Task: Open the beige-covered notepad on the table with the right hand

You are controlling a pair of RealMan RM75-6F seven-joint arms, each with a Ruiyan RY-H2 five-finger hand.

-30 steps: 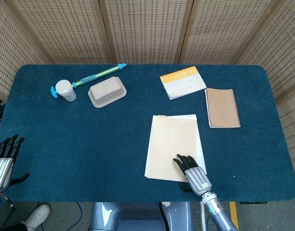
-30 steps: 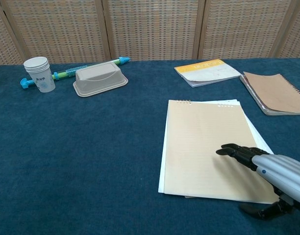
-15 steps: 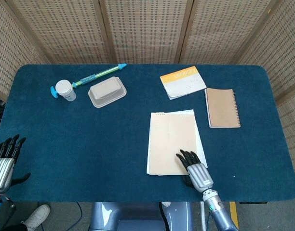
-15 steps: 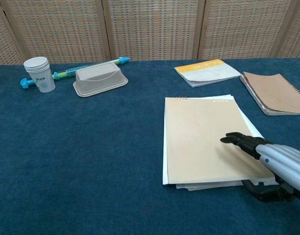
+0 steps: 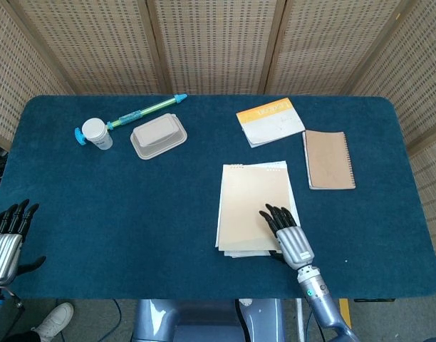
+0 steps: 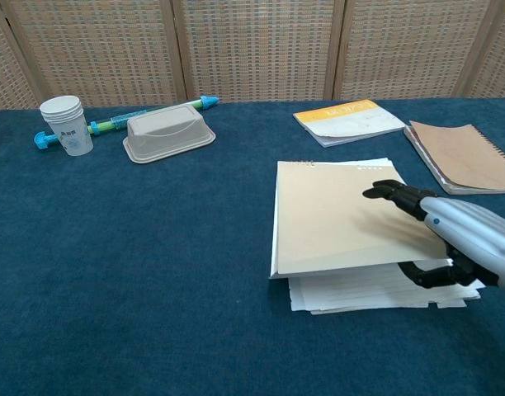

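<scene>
The beige-covered notepad point(image 5: 248, 203) point(image 6: 331, 219) lies right of the table's centre, bound along its far edge. Its cover is lifted at the near edge, and white lined pages point(image 6: 360, 290) show underneath. My right hand point(image 5: 287, 234) point(image 6: 450, 239) grips the cover's near right corner, with fingers lying on top and the thumb below it. My left hand point(image 5: 6, 239) hangs off the table's near left corner with fingers spread and nothing in it; only the head view shows it.
At the back left stand a white cup point(image 5: 97, 133), a blue-green toy water squirter and a beige lidded tray point(image 5: 158, 135). An orange-topped booklet point(image 5: 269, 121) and a brown spiral notebook point(image 5: 328, 159) lie at the back right.
The right hand has slid its thumb under the cover and raised the cover's near edge, moving away from me. White pages now show beneath. The left hand has stayed still.
</scene>
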